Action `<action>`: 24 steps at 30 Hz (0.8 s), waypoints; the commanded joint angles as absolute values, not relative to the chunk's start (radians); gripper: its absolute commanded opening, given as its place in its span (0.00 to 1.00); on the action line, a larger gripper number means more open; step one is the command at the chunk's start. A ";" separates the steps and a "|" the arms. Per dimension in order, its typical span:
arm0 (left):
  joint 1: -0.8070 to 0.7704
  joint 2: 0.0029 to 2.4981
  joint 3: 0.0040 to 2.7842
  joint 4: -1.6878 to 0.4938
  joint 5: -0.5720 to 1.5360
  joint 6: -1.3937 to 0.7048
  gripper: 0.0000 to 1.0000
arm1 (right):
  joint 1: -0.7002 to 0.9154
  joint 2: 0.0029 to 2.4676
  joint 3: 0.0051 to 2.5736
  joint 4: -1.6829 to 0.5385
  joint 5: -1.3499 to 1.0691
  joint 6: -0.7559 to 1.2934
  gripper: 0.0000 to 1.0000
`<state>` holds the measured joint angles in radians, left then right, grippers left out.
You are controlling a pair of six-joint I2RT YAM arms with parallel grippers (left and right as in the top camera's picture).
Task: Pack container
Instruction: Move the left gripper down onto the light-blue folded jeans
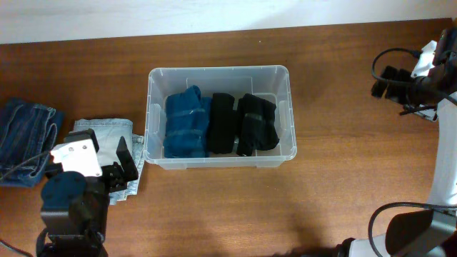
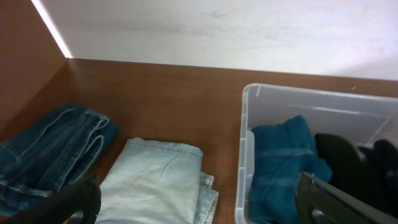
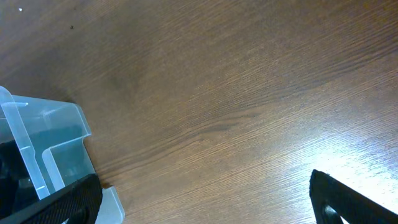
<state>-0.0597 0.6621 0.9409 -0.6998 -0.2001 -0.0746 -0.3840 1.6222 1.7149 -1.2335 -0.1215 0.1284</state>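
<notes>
The clear plastic container (image 1: 152,114) stands mid-table and holds a folded teal garment (image 1: 187,123) and two folded black garments (image 1: 245,123). It also shows in the left wrist view (image 2: 247,118) and, as a corner, in the right wrist view (image 3: 25,134). A folded light-blue denim piece (image 1: 107,139) lies left of the container, also in the left wrist view (image 2: 152,183). My left gripper (image 1: 123,168) is open and empty above its near edge. My right gripper (image 1: 382,81) is open and empty over bare table at the far right.
A folded dark-blue pair of jeans (image 1: 25,139) lies at the far left edge, also in the left wrist view (image 2: 46,152). A pale wall runs behind the table's back edge (image 1: 214,30). Brown wooden tabletop (image 1: 343,185) lies right of the container.
</notes>
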 commanded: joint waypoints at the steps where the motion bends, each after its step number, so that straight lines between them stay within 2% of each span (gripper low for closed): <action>1: -0.056 0.696 0.960 -0.720 -0.226 -0.037 0.98 | -0.387 1.615 1.721 -1.234 -0.120 0.127 0.99; 12: 0.041 0.943 0.961 -0.749 -0.216 -0.038 0.99 | -0.387 1.615 1.721 -1.235 -0.120 0.127 0.99; 24: 0.142 1.133 0.961 -0.674 -0.173 -0.032 0.99 | -0.387 1.615 1.721 -1.234 -0.120 0.127 0.99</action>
<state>0.1165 1.1038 0.9428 -0.6952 -0.1867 -0.0483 -0.3840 1.6222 1.7149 -1.2339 -0.1215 0.1284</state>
